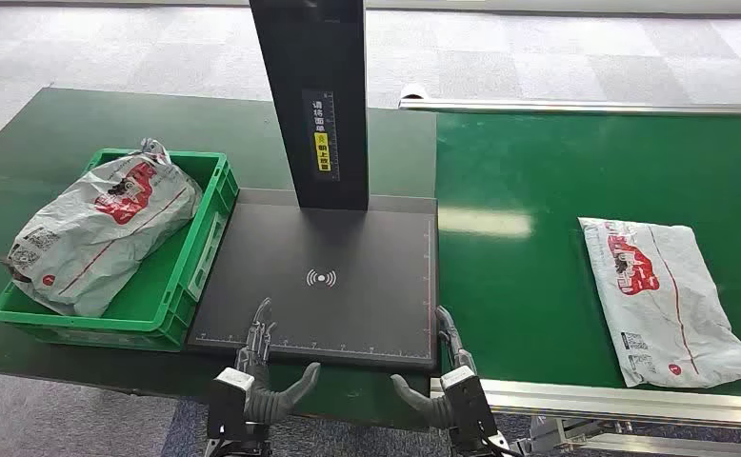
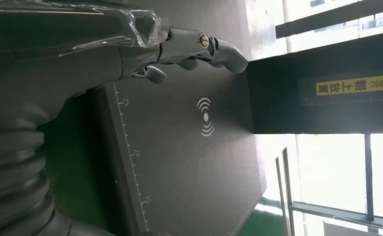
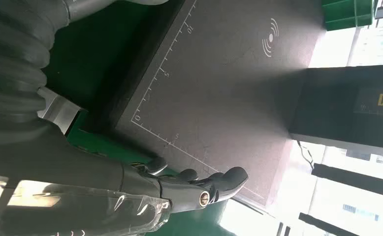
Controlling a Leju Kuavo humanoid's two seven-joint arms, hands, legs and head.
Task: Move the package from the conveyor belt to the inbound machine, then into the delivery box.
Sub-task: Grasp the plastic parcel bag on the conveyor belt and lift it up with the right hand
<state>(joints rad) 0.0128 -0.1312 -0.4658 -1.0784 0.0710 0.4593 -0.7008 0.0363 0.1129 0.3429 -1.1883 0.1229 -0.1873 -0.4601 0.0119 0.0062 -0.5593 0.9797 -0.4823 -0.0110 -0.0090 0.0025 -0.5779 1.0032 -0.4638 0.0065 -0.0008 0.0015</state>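
Observation:
A grey plastic package with a red logo lies flat on the green conveyor belt at the right. The dark inbound machine plate with its wireless mark sits in the middle, nothing on it; its black post rises behind. The green delivery box at the left holds another grey package. My left hand and right hand hover at the plate's near edge, fingers spread, holding nothing. The left hand and right hand reach over the ruled plate edge.
A silver conveyor rail runs along the near right side. The green table surface extends behind and left of the box. Grey carpet floor lies beyond.

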